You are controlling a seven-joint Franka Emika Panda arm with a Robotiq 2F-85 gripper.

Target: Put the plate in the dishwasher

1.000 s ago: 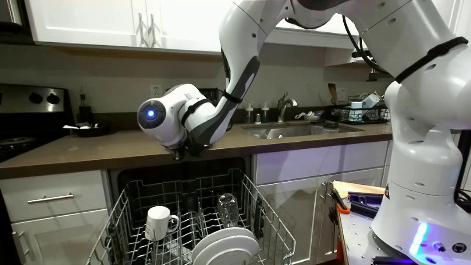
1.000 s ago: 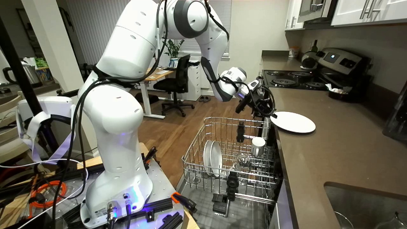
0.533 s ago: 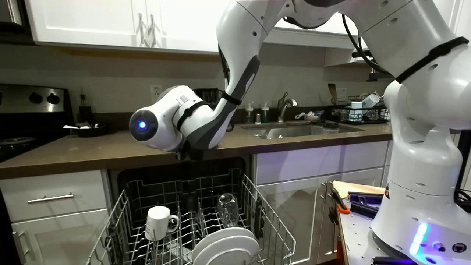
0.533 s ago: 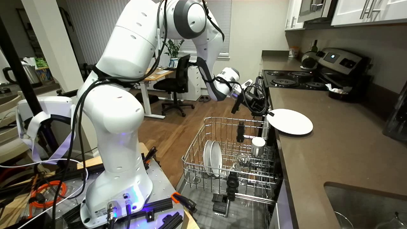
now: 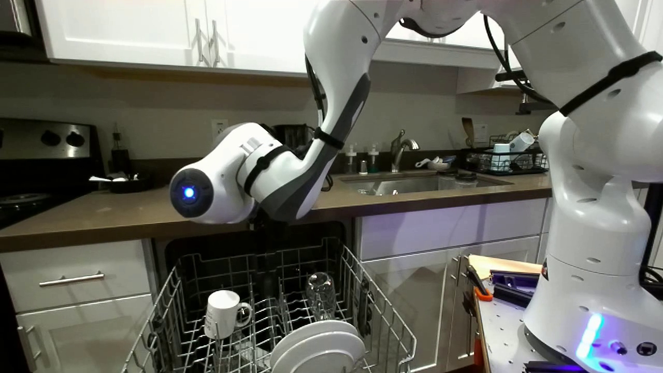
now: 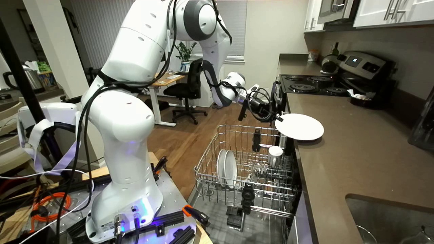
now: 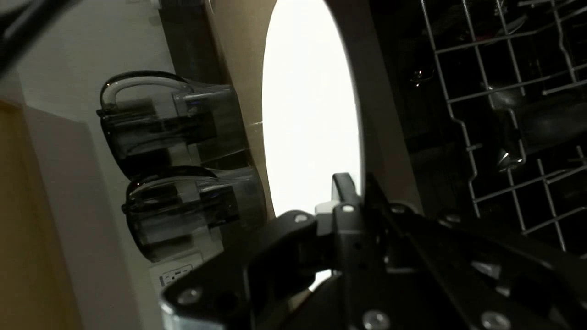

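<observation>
the gripper [image 7: 360,190] is clamped on the near edge of the plate [image 6: 299,126], which reaches out ahead of it over the counter [image 6: 359,149]; going by the shadow, the plate seems just off the surface. the open dishwasher [image 5: 311,232] lies below the gripper, its rack [image 5: 379,294] pulled out mostly on the side away from the plate. lower and farther that way two white plates [image 6: 231,169] stand on edge, a mug [image 6: 275,157] closer to the gripper.

the step in hand looks like the carry, loading not yet done. next calls, i think, for backing off until the plate clears the counter, tipping it upright, then lowering it between tines before letting go
</observation>
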